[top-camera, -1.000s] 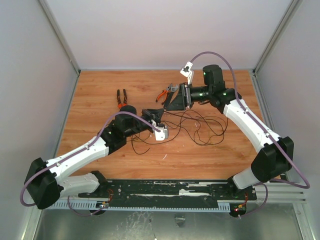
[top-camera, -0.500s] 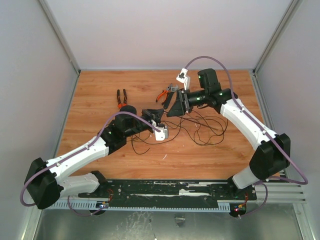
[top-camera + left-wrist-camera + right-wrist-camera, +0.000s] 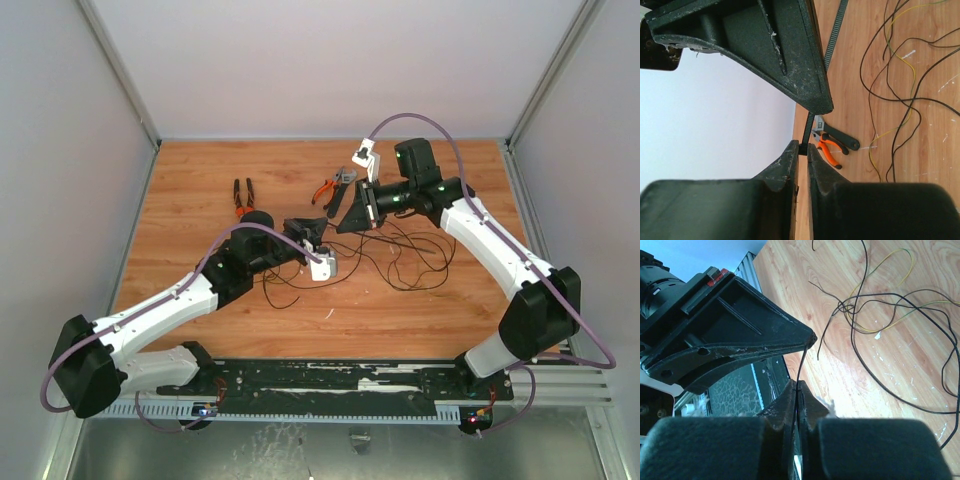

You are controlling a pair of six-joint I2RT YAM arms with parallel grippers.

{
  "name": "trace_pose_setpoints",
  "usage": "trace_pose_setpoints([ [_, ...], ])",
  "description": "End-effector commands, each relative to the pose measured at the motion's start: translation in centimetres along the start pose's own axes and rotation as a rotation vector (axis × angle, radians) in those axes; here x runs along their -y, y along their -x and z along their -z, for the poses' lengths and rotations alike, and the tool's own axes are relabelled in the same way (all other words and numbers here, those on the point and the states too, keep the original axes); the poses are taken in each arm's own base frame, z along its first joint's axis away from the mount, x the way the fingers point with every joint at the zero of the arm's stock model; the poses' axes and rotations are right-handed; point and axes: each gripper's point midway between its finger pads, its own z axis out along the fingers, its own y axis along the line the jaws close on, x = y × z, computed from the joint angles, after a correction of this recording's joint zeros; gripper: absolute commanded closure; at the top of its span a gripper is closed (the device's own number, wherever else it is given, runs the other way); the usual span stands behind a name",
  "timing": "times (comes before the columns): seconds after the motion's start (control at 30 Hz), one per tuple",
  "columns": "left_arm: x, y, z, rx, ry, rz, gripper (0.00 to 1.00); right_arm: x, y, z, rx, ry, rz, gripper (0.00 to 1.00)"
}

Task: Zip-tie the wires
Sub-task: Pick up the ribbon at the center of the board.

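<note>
The left gripper is clenched on one end of the thin, stiff black plastic zip tie. The strip goes up from its fingertips and passes behind the tip of the right gripper. The right gripper is also closed, and in its wrist view a thin black strip, seen from the edge, is pinched between its fingers; it seems to be the same zip tie. The tangle of thin black wires lies loose on the wooden table, beside both grippers and held by neither. Orange-handled pliers lie on the table behind them.
</note>
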Motion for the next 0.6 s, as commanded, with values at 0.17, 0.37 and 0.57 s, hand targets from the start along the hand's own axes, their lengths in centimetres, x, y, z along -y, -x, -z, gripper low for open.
trace_pose_setpoints([
  [0.17,-2.1,0.3,1.0,-0.028,0.097,0.116,0.29,0.7,0.1,-0.1,0.041,-0.051,0.007,1.0],
  [0.37,-5.2,0.9,2.9,-0.018,0.254,0.29,0.02,1.8,0.1,0.0,0.091,-0.095,-0.001,1.0],
  [0.57,-8.8,1.7,5.9,0.034,0.47,0.575,0.02,2.1,1.4,1.3,0.2,-0.184,0.083,1.0],
])
